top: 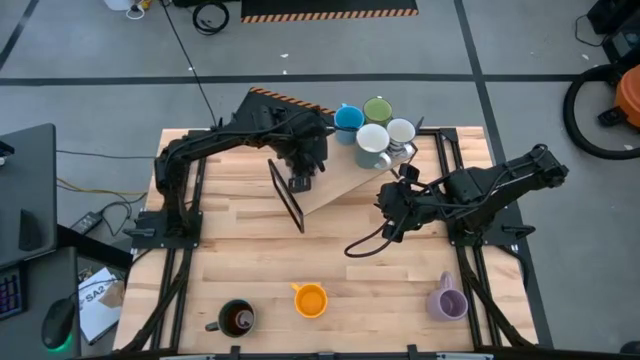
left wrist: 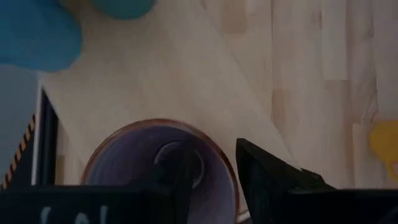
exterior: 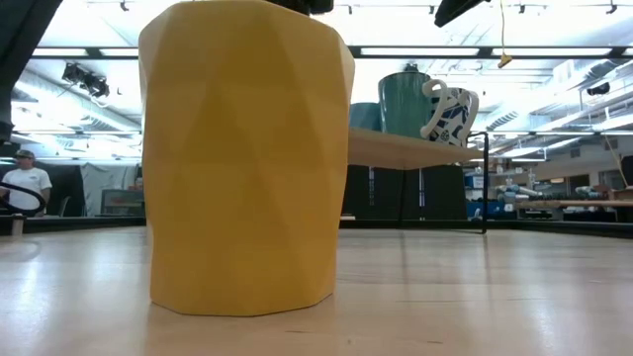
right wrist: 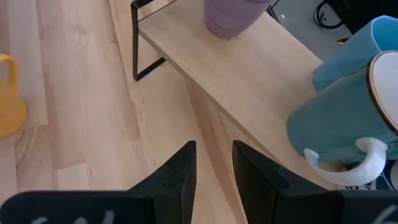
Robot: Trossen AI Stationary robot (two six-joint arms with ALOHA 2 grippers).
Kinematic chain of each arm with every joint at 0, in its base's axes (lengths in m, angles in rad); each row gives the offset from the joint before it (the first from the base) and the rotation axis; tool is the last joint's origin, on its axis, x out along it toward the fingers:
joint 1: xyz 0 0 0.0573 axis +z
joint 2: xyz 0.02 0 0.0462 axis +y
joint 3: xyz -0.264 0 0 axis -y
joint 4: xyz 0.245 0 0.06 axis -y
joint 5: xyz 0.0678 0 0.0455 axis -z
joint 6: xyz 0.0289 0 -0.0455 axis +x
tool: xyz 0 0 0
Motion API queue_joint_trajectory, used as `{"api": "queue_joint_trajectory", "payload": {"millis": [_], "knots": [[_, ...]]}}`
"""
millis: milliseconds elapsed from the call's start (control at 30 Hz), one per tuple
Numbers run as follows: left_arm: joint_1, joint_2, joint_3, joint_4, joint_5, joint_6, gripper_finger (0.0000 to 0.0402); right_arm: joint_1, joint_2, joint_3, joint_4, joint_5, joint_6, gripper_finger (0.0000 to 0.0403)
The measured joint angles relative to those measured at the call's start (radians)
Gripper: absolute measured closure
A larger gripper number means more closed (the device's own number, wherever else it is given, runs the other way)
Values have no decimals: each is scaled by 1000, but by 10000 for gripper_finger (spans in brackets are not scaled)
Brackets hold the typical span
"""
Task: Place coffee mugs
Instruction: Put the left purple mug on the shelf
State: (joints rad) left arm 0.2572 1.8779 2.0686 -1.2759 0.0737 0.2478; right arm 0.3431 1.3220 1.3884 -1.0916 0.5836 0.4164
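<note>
High view first: the raised shelf (top: pixel 335 185) sits at the middle of the counter's (top: pixel 250 260) far edge and it's filling up. The blue mug (top: pixel 348 118), green mug (top: pixel 378 108), teal mug with the white handle (top: pixel 372 142) and the patterned white mug (top: pixel 401 131) are bunched at its far right end. The left gripper (top: pixel 300 182) hangs over the shelf's near left part. The right gripper (top: pixel 393 200) waits just off the shelf's right end. Along the counter's near edge sit the dark mug (top: pixel 237 318), the orange mug (top: pixel 310 299) and a lavender mug (top: pixel 447 300), so by my count that's three left to move.

Low view: mostly orange mug right in front of the lens, with the shelf and two of its mugs behind.

Left wrist view: the left gripper's jaws straddle the wall of a second lavender mug (left wrist: pixel 137 168), one finger inside, one outside. They look spread wider than the wall, so I'd call it let go rather than pinched.

Right wrist view: the right gripper's jaws stand slightly apart with nothing between them. That second lavender mug is standing on the shelf, which makes five placed.
</note>
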Motion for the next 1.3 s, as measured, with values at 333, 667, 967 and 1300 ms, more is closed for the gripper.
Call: {"api": "queue_joint_trajectory", "payload": {"millis": [333,667,967,1300], "knots": [[-21,-83,8,3,-4,2,276,-2,0,-90,131,25,-48,293],[-84,-172,9,-62,-10,36,276,-5,0,-241,529,27,-174,293],[-166,-196,-122,-40,-76,65,276,-15,1,-436,1052,105,-314,293],[-172,-384,-369,140,-145,49,276,-59,38,-519,1278,106,-327,293]]}}
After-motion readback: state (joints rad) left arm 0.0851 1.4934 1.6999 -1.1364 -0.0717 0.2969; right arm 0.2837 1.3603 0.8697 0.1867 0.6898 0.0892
